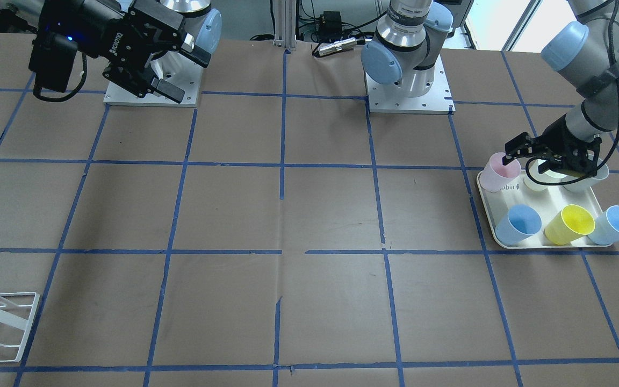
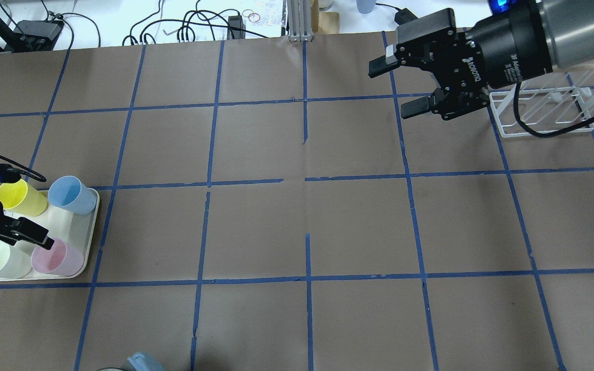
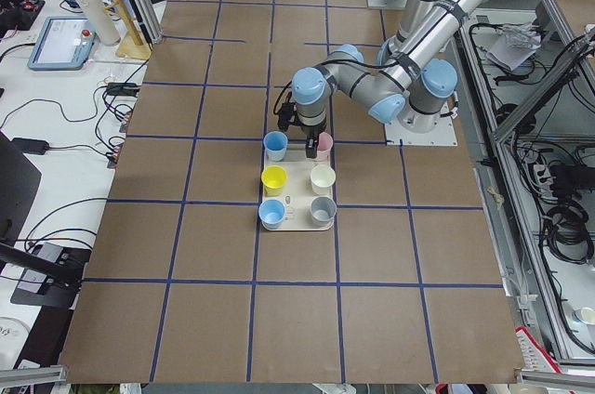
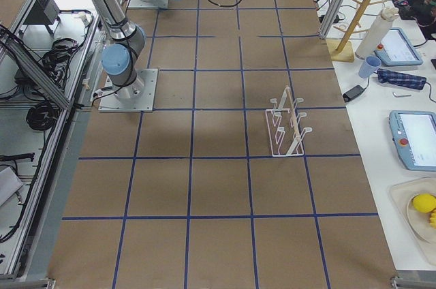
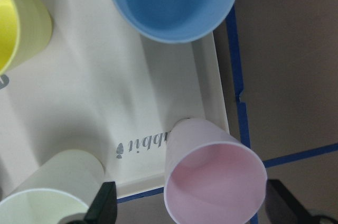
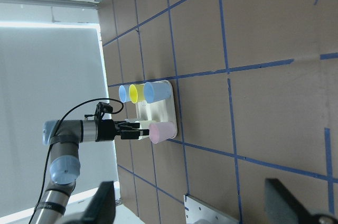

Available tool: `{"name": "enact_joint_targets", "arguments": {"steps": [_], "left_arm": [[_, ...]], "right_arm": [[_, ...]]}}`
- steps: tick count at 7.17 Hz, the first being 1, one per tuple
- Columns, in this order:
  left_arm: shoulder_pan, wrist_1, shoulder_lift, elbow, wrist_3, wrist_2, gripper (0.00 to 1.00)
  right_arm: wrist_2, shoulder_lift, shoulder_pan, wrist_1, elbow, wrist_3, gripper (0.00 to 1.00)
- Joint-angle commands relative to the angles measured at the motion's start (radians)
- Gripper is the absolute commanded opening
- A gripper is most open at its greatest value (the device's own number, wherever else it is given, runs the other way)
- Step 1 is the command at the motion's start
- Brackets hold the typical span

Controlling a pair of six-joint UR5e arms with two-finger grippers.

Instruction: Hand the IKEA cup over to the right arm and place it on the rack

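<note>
Both jaws of the black left gripper (image 5: 191, 206) are held wide apart above the upright small pale pink plastic tumbler (image 5: 222, 174), lying between them.

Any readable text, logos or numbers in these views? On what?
"ROBOTIQ": white letters on the body of the right claw.
"ubbi": grey print on the floor of the tray, next to the IKEA cup.
The smaller white print beside "ROBOTIQ": too small to read.
</note>
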Motion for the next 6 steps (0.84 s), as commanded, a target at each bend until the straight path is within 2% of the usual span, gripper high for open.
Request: {"name": "enact_joint_targets", "arguments": {"steps": [1, 2, 4, 5, 6], "left_arm": [[0.001, 0.020, -0.005, -0.020, -0.052, 0.002, 0.90], [0.001, 0.049, 0.004, -0.041, -0.053, 0.003, 0.90], [0.001, 0.080, -0.007, -0.052, -0.055, 0.008, 0.90], [0.003, 0.080, -0.013, -0.055, -0.056, 0.015, 0.90], [0.006, 0.081, -0.024, -0.055, -0.056, 0.026, 0.84]], "right_arm": [[0.140, 0.002, -0.026, 0.183, 0.007, -0.228, 1.00], [0.218, 0.003, -0.028, 0.210, 0.025, -0.257, 1.00], [0.258, 0.006, -0.028, 0.224, 0.071, -0.282, 1.00], [0.355, 0.006, -0.026, 0.288, 0.087, -0.285, 1.00], [0.380, 0.006, -0.025, 0.307, 0.090, -0.285, 1.00]]}}
